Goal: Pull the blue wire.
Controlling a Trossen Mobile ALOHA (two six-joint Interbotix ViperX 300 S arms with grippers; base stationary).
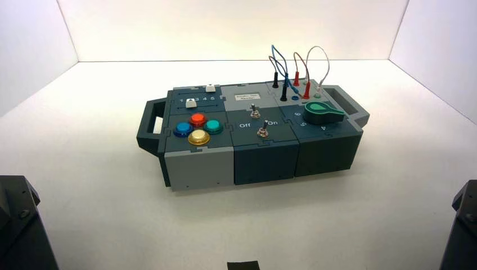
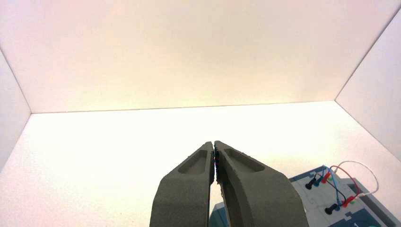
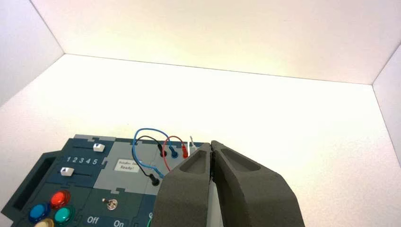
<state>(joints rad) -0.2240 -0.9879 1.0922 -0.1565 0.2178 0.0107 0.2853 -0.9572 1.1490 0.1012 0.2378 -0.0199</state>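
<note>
Blue wire (image 3: 134,147) arches upright, front to back over the box (image 1: 264,163), both grippers' (image 2: 213,143) (image 3: 211,143) fingers (image 2: 201,163) pressed together.

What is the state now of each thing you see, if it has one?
Left gripper: shut, idle, left of box
Right gripper: shut, idle, right of box
Blue wire: arched, not gripped
Black wire: both ends plugged
Red wire: both ends plugged
Display: "Ready!"
Rear slider: near 5
Front slider: near 1
Rear switch: toward Off
Green knob: setting unclear
</note>
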